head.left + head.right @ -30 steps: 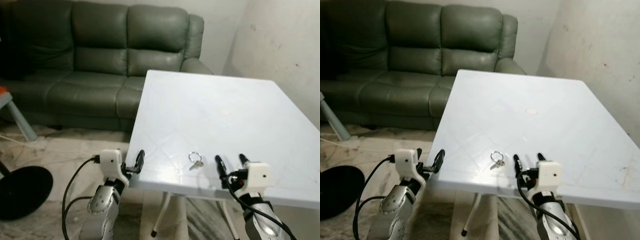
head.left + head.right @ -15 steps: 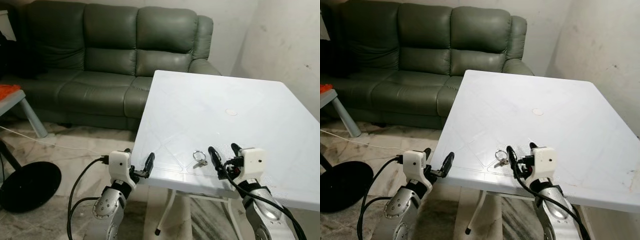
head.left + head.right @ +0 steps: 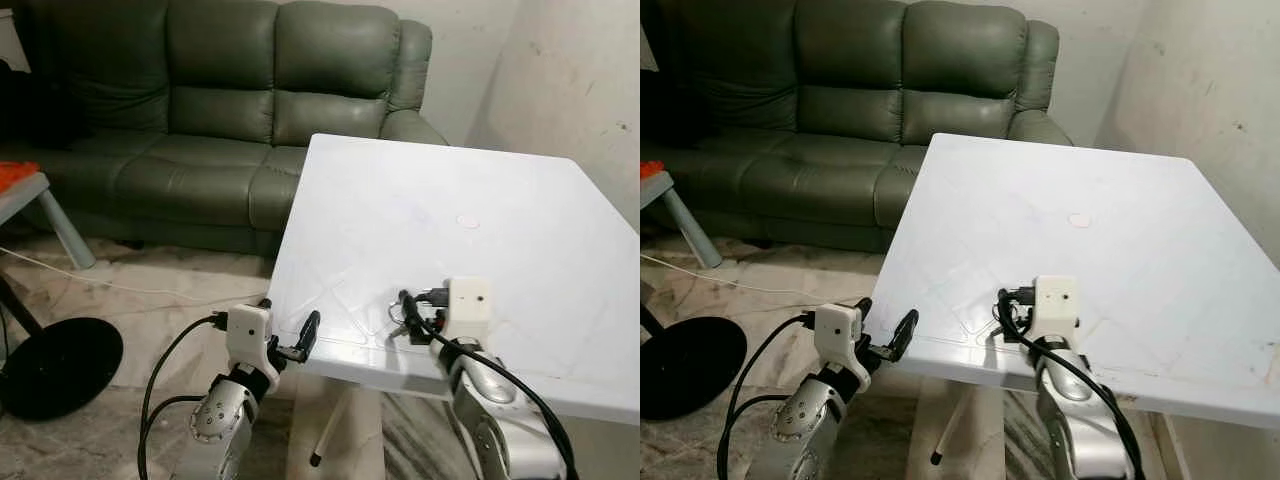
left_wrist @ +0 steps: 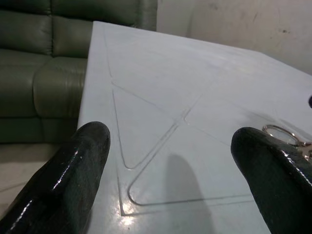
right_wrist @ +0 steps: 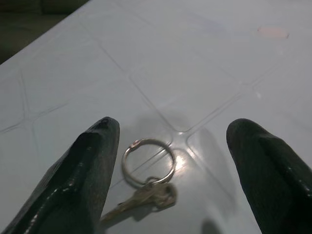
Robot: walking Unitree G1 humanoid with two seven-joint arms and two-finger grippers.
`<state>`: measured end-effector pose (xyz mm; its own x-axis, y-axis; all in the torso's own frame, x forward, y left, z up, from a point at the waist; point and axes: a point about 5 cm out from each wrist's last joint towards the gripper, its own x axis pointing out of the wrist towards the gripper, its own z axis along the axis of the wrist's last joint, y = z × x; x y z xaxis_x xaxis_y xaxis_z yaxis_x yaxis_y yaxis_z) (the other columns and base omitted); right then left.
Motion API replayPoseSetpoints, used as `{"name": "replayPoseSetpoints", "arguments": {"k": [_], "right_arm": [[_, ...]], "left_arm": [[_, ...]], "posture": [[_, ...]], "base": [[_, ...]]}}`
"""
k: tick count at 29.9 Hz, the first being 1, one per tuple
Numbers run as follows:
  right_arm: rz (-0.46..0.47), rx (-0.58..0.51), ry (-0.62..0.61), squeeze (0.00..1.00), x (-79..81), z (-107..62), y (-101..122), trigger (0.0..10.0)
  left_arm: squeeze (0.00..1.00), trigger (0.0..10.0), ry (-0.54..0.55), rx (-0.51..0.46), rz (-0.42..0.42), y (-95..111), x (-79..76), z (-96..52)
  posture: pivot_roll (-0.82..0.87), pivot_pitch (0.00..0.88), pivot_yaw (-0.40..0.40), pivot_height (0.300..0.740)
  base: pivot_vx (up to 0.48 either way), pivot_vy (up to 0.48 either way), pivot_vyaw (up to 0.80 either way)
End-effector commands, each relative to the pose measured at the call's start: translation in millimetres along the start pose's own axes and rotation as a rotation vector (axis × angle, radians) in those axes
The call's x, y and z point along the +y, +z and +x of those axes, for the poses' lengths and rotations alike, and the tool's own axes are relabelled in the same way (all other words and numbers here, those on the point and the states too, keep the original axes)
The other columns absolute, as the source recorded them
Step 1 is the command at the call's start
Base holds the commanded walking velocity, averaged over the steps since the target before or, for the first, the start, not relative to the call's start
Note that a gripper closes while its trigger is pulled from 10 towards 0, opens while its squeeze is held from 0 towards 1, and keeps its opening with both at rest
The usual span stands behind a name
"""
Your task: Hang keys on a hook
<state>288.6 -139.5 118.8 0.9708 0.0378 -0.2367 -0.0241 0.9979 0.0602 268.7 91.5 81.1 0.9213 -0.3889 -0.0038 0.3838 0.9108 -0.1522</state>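
Start on your left: the left hand (image 3: 290,338) hangs at the near edge of the white counter (image 3: 500,230), fingers spread and holding nothing. It looks idle, so leave it where it is.

Moving right, the keys (image 5: 146,183) lie flat on the counter near its front edge, a ring with one key hanging off it. Your right hand (image 3: 414,312) is low over them; in the right wrist view its two fingers (image 5: 83,170) stand wide apart with the ring between them, closer to one finger than the other, and not yet touched.

So by my reading you are at the pickup step, just before the grasp. The next move calls for settling the fingertips down to the counter and closing on the ring or key, which lies thin and flat and could slide away.

In the eye views your right hand's black finger covers part of the keys. No hook is visible anywhere, so you will have to find it once the keys are lifted.
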Motion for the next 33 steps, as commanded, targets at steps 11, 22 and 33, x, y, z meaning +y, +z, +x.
{"name": "replayPoseSetpoints", "arguments": {"k": [11,22,33], "right_arm": [[-0.053,0.046,-0.022,0.00,5.2,-7.3,2,10.0],[-0.077,0.094,0.016,0.00,19.1,-11.9,-12,10.0],[-0.005,0.110,-0.032,0.00,24.4,-3.6,-15,10.0]], "left_arm": [[0.00,10.0,-0.008,-0.001,0.000,4,-2.9,-0.4],[0.00,10.0,-0.008,-0.004,-0.002,5,-4.7,-0.7],[0.00,10.0,-0.001,-0.004,-0.008,5,-4.5,-0.4]], "posture": [[-0.01,0.048,-0.067,0.740],[0.00,0.051,-0.070,0.740],[0.00,0.050,-0.069,0.740]], "base": [[0.000,0.000,0.00],[0.000,0.000,0.00],[0.000,0.000,0.00]]}}
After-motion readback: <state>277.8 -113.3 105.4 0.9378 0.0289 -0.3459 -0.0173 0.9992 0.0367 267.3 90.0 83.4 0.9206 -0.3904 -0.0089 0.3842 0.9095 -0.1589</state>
